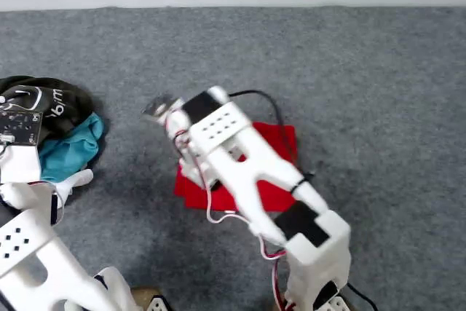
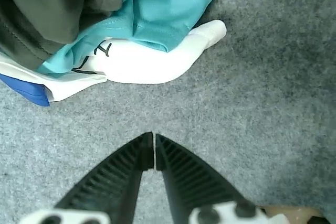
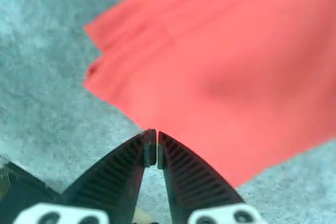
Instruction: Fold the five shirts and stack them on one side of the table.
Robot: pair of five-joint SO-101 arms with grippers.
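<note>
- The red shirt (image 1: 281, 138) looks folded. The right gripper (image 3: 151, 153), jaws shut and empty, hovers just off its edge.
- The pile (image 1: 69, 147) of unfolded shirts lies well apart from the red shirt, on the left gripper's side.
- The left gripper (image 2: 154, 153), jaws closed on nothing, is nearer the pile. A white sleeve (image 2: 157, 61) juts out toward it, but the next pick likely falls to the other gripper.

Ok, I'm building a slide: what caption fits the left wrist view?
Left gripper, shut and empty, near the crumpled teal shirt, white shirt and dark shirt.
</note>
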